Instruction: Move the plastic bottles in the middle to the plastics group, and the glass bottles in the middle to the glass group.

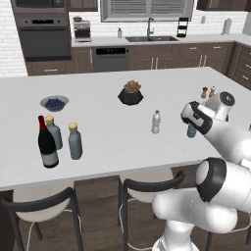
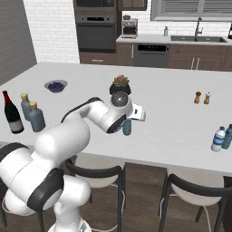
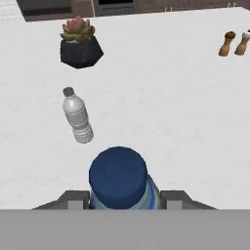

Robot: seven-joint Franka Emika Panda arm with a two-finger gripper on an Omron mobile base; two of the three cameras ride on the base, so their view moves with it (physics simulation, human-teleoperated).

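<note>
Here, small blue plastic bottle [image 3: 122, 183] at 6 o'clock in hand view, dark cap up, standing on white island counter [image 1: 112, 142]. Gripper [image 3: 124, 202] straddling it, fingers [image 3: 73, 201] just beside either shoulder; pinching or merely flanking, cannot tell. Clear bottle [image 3: 77, 115] at 11 o'clock, succulent pot [image 3: 79, 46] beyond, shakers [image 3: 233, 43] at 1 o'clock. Glass group [image 1: 49, 142] far off at 9 o'clock in left base view. Likely light, thin-walled, slightly slick: best held on body below the cap, with modest squeeze.
</note>
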